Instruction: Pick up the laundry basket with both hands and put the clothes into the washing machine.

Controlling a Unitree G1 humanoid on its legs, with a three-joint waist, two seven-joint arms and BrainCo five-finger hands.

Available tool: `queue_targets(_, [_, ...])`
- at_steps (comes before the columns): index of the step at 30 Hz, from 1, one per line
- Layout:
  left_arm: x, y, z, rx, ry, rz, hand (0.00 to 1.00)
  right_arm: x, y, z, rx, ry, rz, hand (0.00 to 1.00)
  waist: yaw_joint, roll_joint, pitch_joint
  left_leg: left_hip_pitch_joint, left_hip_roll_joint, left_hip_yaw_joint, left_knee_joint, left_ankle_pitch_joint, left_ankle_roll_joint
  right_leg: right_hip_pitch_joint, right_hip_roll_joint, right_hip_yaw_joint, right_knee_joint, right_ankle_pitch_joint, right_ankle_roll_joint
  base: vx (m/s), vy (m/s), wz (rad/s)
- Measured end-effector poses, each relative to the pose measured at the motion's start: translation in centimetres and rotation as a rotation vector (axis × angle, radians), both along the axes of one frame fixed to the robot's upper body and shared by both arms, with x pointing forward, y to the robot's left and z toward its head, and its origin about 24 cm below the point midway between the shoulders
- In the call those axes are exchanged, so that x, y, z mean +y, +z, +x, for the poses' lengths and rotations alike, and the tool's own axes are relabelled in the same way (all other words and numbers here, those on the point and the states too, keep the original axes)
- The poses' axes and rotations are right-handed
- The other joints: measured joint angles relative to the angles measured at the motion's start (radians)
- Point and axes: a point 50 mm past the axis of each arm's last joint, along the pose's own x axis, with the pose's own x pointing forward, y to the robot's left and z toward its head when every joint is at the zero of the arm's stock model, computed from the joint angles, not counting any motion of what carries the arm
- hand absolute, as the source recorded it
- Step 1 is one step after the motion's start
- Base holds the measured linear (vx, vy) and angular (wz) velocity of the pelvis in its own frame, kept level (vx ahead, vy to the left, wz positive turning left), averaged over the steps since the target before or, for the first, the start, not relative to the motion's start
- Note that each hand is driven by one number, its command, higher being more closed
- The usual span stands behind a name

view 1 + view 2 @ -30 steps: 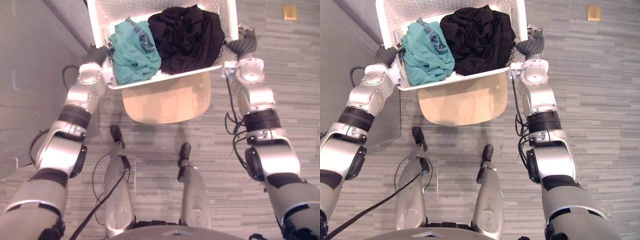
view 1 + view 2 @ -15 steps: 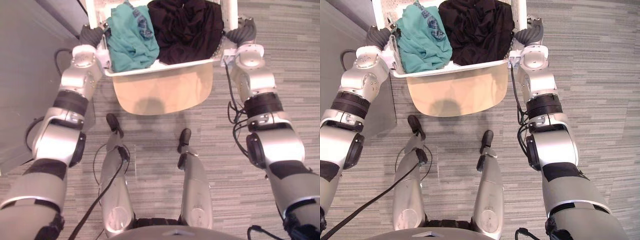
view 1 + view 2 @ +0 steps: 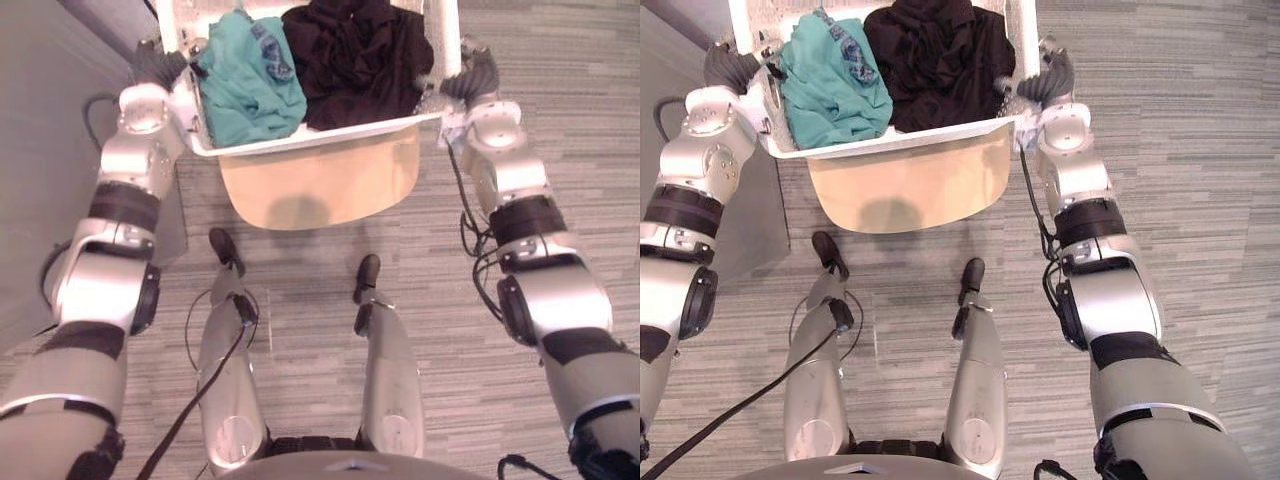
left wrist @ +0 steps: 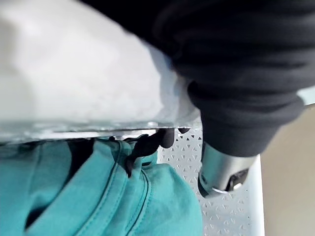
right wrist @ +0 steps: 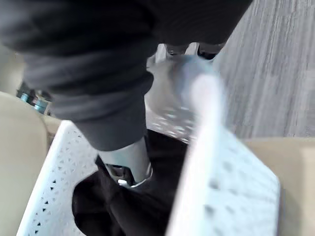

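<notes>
A white perforated laundry basket (image 3: 310, 140) stands on a beige rounded chair seat (image 3: 320, 185) in front of me. It holds a teal garment (image 3: 245, 90) on the left and a black garment (image 3: 355, 60) on the right. My left hand (image 3: 160, 68) is at the basket's left wall and my right hand (image 3: 475, 78) at its right wall. In the left wrist view the thumb (image 4: 219, 169) reaches down inside the wall beside the teal garment (image 4: 98, 201). In the right wrist view the thumb (image 5: 129, 160) reaches inside onto the black garment (image 5: 123, 206), next to the rim (image 5: 206, 147).
A grey panel (image 3: 40, 150) runs along the left side, close to my left arm. Grey plank floor (image 3: 560, 120) lies open to the right of the basket and behind the chair seat.
The whole picture has shifted up and to the left, so the camera has moved. Both hands stay at the basket's side walls, and the basket stays over the beige chair seat.
</notes>
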Motion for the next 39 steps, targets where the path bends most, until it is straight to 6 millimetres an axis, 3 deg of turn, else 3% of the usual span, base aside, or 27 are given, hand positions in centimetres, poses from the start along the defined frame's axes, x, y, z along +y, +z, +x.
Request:
queue_targets(4, [3.0,-3.7,-1.4,0.021,0.055,-0.041,0.00,-1.2,-5.0,-1.4,0.089,0.012,0.008,0.00,0.001,0.000,0.000,0.073,-0.005,0.001,-0.027,0.000,-0.010,0.060,-0.008,-0.008,0.016,-0.031,-0.003,0.03,-0.120,0.10])
queue_targets(6, [4.5,-7.2,-2.6,0.076,0.092,-0.063,0.00,-3.0,-8.2,-2.8,0.151,-0.024,0.040,0.00,0.008,-0.001,0.000,0.105,-0.005,-0.003,-0.028,-0.014,-0.022,0.100,-0.009,-0.014,0.014,-0.040,-0.002,0.04,-0.110,0.10])
queue_targets(7, [4.9,-8.1,-3.0,0.092,0.102,-0.070,0.00,-3.5,-8.9,-3.2,0.164,-0.039,0.042,0.00,0.008,-0.001,0.000,0.110,-0.006,-0.005,-0.027,-0.014,-0.022,0.108,-0.009,-0.015,0.013,-0.041,-0.001,0.04,-0.095,0.12])
queue_targets(12, [6.7,-16.9,-6.4,0.295,0.165,-0.161,0.00,-8.0,-14.9,-6.9,0.306,-0.186,0.126,0.00,0.018,-0.001,-0.001,0.182,-0.009,-0.014,-0.025,-0.029,-0.023,0.198,-0.012,-0.035,0.011,-0.061,-0.002,0.05,-0.077,0.12])
queue_targets(14, [7.3,-20.9,-8.8,0.400,0.194,-0.182,0.00,-9.5,-17.6,-9.0,0.369,-0.251,0.172,0.00,0.017,-0.002,-0.001,0.234,-0.011,-0.013,-0.023,-0.040,-0.029,0.248,-0.013,-0.036,0.017,-0.078,-0.002,0.05,-0.073,0.05])
queue_targets(19, [7.2,-25.5,-12.2,0.529,0.204,-0.210,0.00,-10.8,-22.4,-13.4,0.485,-0.343,0.264,0.00,0.024,-0.008,-0.014,0.306,-0.017,-0.014,-0.024,-0.047,-0.035,0.318,-0.018,-0.042,0.024,-0.101,0.000,0.04,-0.054,0.08])
queue_targets(20, [6.7,-27.0,-13.4,0.574,0.203,-0.234,0.00,-10.8,-24.4,-15.1,0.537,-0.375,0.306,0.00,0.023,-0.010,-0.040,0.322,-0.023,-0.017,-0.027,-0.049,-0.035,0.339,-0.025,-0.050,0.022,-0.109,0.002,0.05,-0.044,0.15])
queue_targets(22, [6.1,-28.8,-14.7,0.627,0.191,-0.262,0.00,-10.7,-26.2,-16.8,0.589,-0.405,0.348,0.00,0.025,-0.014,-0.070,0.349,-0.030,-0.019,-0.032,-0.052,-0.039,0.374,-0.030,-0.058,0.010,-0.110,0.004,0.08,-0.051,0.14])
queue_targets(23, [5.4,-30.4,-16.1,0.683,0.189,-0.281,0.00,-10.3,-27.7,-18.2,0.642,-0.421,0.378,0.00,0.029,-0.015,-0.116,0.378,-0.035,-0.019,-0.047,-0.055,-0.041,0.409,-0.030,-0.065,-0.013,-0.110,0.005,0.11,-0.057,0.08])
queue_targets(26, [4.8,-33.8,-19.2,0.811,0.215,-0.349,0.00,-9.3,-30.3,-20.3,0.738,-0.419,0.429,0.00,0.034,-0.020,-0.193,0.440,-0.047,-0.008,-0.090,-0.053,-0.044,0.470,-0.030,-0.071,-0.056,-0.106,0.010,0.08,-0.042,0.03])
queue_targets(30, [3.8,-36.1,-21.4,0.909,0.228,-0.402,0.00,-7.9,-31.9,-21.1,0.798,-0.410,0.485,0.00,0.040,-0.019,-0.231,0.480,-0.059,-0.002,-0.128,-0.045,-0.049,0.514,-0.034,-0.083,-0.093,-0.097,0.014,0.05,-0.020,0.06])
queue_targets(39, [2.0,-37.8,-23.0,0.996,0.221,-0.430,0.00,-5.0,-31.0,-17.1,0.785,-0.282,0.432,0.00,0.057,-0.015,-0.235,0.489,-0.085,-0.007,-0.171,-0.020,-0.044,0.520,-0.048,-0.089,-0.116,-0.077,0.024,0.02,-0.006,0.03])
